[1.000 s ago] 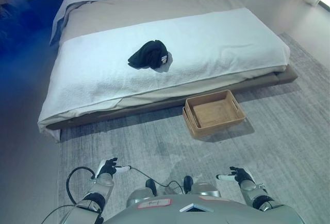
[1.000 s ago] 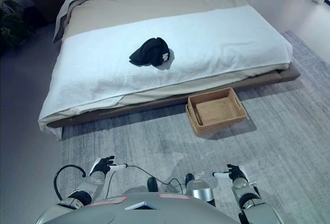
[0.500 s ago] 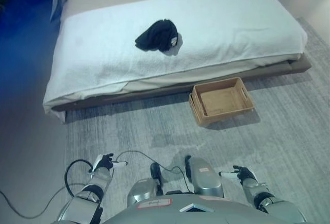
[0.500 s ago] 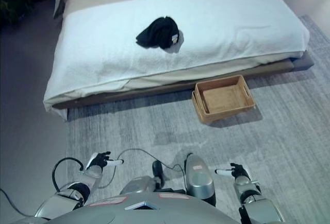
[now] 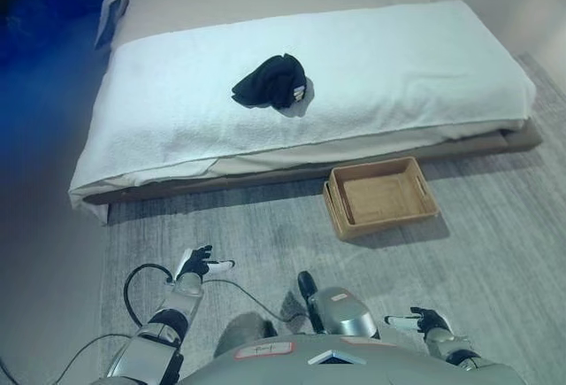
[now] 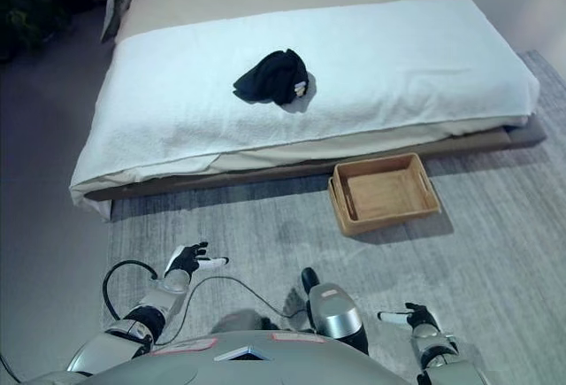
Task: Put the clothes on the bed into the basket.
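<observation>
Black bundled garment (image 5: 269, 81), soft and crumpled, lies near the middle of the bed (image 5: 424, 66) on its white nubby towel-like cover. Rectangular woven basket (image 5: 381, 196) sits on grey carpet (image 5: 495, 252) against the bed's near edge. Left hand (image 5: 196, 265) and right hand (image 5: 427, 320) low over carpet, fingers loosely spread, holding nothing.
</observation>
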Tool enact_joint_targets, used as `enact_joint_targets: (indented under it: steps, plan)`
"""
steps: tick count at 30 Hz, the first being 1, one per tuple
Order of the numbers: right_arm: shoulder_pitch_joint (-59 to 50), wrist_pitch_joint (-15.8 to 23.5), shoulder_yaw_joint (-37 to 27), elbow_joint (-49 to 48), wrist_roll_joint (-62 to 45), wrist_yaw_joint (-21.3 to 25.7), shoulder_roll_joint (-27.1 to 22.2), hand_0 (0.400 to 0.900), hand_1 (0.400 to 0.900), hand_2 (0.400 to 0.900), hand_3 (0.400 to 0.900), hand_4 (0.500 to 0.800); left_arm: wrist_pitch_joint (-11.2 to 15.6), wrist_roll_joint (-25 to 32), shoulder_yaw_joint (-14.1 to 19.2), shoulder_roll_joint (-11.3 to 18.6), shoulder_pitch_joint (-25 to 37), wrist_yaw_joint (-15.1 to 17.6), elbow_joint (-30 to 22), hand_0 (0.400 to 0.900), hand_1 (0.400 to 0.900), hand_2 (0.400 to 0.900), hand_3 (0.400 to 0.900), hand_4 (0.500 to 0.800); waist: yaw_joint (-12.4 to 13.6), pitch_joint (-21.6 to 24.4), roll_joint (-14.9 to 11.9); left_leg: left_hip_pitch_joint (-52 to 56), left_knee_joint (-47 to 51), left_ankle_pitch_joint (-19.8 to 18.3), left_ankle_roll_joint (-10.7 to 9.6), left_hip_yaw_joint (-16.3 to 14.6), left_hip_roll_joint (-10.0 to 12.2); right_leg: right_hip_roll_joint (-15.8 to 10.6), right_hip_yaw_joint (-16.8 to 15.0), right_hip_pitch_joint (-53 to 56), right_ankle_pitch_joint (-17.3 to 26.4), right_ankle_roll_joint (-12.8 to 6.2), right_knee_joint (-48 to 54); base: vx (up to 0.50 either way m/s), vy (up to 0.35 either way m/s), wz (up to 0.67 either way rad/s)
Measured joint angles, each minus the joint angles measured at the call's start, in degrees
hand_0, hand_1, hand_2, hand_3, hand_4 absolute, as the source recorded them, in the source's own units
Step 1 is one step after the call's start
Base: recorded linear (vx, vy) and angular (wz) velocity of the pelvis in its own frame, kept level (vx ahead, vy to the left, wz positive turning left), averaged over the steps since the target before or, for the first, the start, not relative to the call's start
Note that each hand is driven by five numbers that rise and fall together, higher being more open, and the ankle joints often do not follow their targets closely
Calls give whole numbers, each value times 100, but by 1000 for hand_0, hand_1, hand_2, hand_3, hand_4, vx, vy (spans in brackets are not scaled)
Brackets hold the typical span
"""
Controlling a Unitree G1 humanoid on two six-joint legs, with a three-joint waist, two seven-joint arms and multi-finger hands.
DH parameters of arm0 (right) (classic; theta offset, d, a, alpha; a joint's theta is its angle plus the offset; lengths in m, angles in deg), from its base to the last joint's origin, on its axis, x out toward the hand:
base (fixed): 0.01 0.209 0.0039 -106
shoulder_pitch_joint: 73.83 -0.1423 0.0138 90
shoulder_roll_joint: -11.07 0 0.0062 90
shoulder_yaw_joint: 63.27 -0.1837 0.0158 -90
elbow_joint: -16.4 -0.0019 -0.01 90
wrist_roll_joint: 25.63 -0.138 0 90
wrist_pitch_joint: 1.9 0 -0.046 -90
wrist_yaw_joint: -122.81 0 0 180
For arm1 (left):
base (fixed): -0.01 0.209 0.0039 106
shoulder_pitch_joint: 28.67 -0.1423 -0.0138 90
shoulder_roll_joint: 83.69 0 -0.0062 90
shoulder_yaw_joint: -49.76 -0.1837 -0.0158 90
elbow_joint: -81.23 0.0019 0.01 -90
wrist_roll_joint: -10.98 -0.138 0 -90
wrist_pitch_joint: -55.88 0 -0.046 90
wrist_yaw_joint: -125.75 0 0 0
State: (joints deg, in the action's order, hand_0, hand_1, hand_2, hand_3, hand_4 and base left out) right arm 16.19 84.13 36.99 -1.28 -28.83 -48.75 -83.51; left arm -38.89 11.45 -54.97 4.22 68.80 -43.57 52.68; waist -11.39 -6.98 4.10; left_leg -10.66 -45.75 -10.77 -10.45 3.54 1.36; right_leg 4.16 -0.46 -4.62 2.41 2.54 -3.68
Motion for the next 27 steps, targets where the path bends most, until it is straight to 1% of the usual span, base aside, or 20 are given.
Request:
enact_joint_targets:
  steps: [1, 2, 3, 4, 5, 6, 8, 10, 13, 15, 16, 17, 18, 19, 20, 21, 22, 23, 25, 27]
  plan:
    - [-70, 2, 12, 2, -58, -3, -44, 900, 900, 900, 900, 800, -5, 2, -31, -56, 37, -2, -2, 900, 900, 900, 900, 800, 84, -41, 20, -18, -205, 292, -73, 53, -13, -7, 6, 168, -23, 43, 64, 374, -192, -10]
    - [-162, -8, 31, 8, -69, 0, -45, 900, 900, 900, 900, 800, -1, 34, -70, -66, 44, 2, -17, 900, 900, 900, 900, 800, 124, -79, -43, 17, -306, 527, -33, -86, -65, -92, 2, 321, -17, 95, 144, 398, -148, -16]
    - [-261, 4, 44, -3, -71, 7, -43, 900, 900, 900, 900, 800, 3, 47, -95, -60, 0, -1, -49, 900, 900, 900, 900, 800, 149, -146, -116, -34, -498, 753, 110, -133, -58, -160, -26, 491, -107, 281, 232, 430, -109, -14]
    - [-363, 5, 69, -24, -72, 5, -35, 900, 900, 900, 900, 800, 42, 48, -102, -43, 30, 1, -123, 900, 900, 900, 900, 800, 296, -225, -214, -74, -529, 750, 239, -227, -77, -248, -102, 670, -195, 472, 333, 401, -76, -3]
    - [-436, 16, 72, -55, -74, 8, -7, 900, 900, 900, 900, 800, 86, 48, -104, -4, 11, 1, -154, 900, 900, 900, 900, 800, 397, -279, -319, -99, -244, 645, 411, -386, -39, -322, -144, 763, -222, 544, 416, 404, -11, 1]
    - [-473, 66, 77, -117, -74, 4, 0, 900, 900, 900, 900, 800, 92, 48, -103, 28, 17, 5, -158, 900, 900, 900, 900, 800, 457, -350, -431, -97, 372, 564, 582, -608, 63, -431, -160, 886, -222, 548, 507, 445, 59, -3]
    - [-575, 136, 70, -271, -73, 14, -24, 900, 900, 900, 900, 800, 38, 47, -48, 60, -32, 6, -149, 900, 900, 900, 900, 800, 543, -406, -462, -164, 2055, 651, 602, -790, 307, -475, -48, 1084, -272, 501, 702, 552, 144, -23]
    - [-669, 176, 74, -266, -71, 7, -15, 900, 900, 900, 900, 800, 27, 48, 28, 142, -136, 7, -115, 900, 900, 900, 900, 800, 551, -455, -393, 23, 4379, 1196, 476, -749, 484, -352, -43, 1277, -302, 447, 865, 473, 150, -33]
    - [-713, 221, 65, -245, -61, 5, -41, 900, 900, 900, 900, 800, -27, 50, 58, 195, -345, 7, -45, 900, 900, 900, 900, 800, 549, -524, -250, -118, 5102, 1493, 355, -746, 685, -218, -235, 1556, -538, 306, 852, 757, 268, -102]
    - [-706, 216, 56, -224, -54, 3, -61, 900, 900, 900, 900, 800, -24, 49, 56, 186, -523, 1, 8, 900, 900, 900, 900, 800, 698, -459, -155, 40, 5073, 1565, 445, -705, 685, -244, -676, 1714, -805, 244, 828, 710, 315, -88]
    - [-608, 215, 69, -127, -49, 2, -78, 900, 900, 900, 900, 800, -22, 50, 72, 163, -592, 2, 95, 900, 900, 900, 900, 800, 741, -380, -79, 263, 5099, 1540, 517, -632, 637, -292, -885, 1793, -904, 163, 801, 573, 286, -23]
    - [-572, 203, 67, -110, -48, -2, -60, 900, 900, 900, 900, 800, -15, 47, 75, 186, -621, 6, 194, 900, 900, 900, 900, 800, 793, -300, -100, 364, 4998, 1810, 599, -634, 541, -406, -1016, 1842, -1071, 62, 676, 562, 298, -4]
    - [-469, 184, 81, -79, -47, -16, -25, 900, 900, 900, 900, 800, -22, 47, 89, 212, -562, 20, 287, 900, 900, 900, 900, 800, 756, -249, -208, 425, 4947, 1862, 688, -727, 377, -515, -1034, 1803, -1170, -169, 386, 498, 277, 1]
    - [-395, 127, 81, -67, -48, -21, -10, 900, 900, 900, 900, 800, -17, 46, 87, 224, -473, 19, 368, 900, 900, 900, 900, 800, 686, -237, -229, 552, 4935, 1882, 749, -768, 274, -526, -962, 1513, -1248, -303, -429, 458, 276, -11]
    - [-255, 103, 75, -81, -47, -14, 12, 900, 900, 900, 900, 800, -12, 46, 78, 232, -418, 27, 385, 900, 900, 900, 900, 800, 650, -183, -229, 723, 5007, 1970, 987, -818, 196, -553, -898, 1106, -1315, -476, -1482, 395, 281, -17]
    - [-164, 79, 79, -79, -47, -15, 44, 900, 900, 900, 900, 800, -8, 45, 26, 266, -309, 53, 380, 900, 900, 900, 900, 800, 663, -162, -325, 932, 5034, 1876, 1133, -879, 111, -604, -900, 603, -1318, -519, -2720, 347, 283, -13]
    - [-88, 71, 86, -80, -47, -8, 89, 900, 900, 900, 900, 800, 0, 46, 17, 293, -245, 67, 381, 900, 900, 900, 900, 800, 664, -114, -434, 1044, 5009, 1866, 1374, -901, -127, -748, -828, 9, -1385, -667, -3782, 361, 305, -10]
    - [-69, 64, 88, -74, -47, -14, 120, 900, 900, 900, 900, 800, 5, 46, -19, 314, -126, 92, 381, 900, 900, 900, 900, 800, 670, -78, -522, 1187, 5034, 1710, 1579, -904, -307, -918, -819, -345, -1358, -717, -4327, 365, 294, 1]
    - [-146, 65, 80, -110, -48, -16, 128, 900, 900, 900, 900, 800, 7, 45, -42, 304, 123, 113, 379, 900, 900, 900, 900, 800, 663, -163, -456, 1462, 5033, 1568, 1795, -866, -436, -1115, -500, -784, -1370, -670, -4665, 417, 241, 17]
    - [-239, 102, 89, -220, -47, -4, 103, 900, 900, 900, 900, 800, 43, 44, -69, 283, 241, 135, 365, 900, 900, 900, 900, 800, 517, -197, -175, 1615, 5035, 1444, 1903, -781, -367, -1055, -252, -982, -1366, -680, -3857, 391, 116, 19]
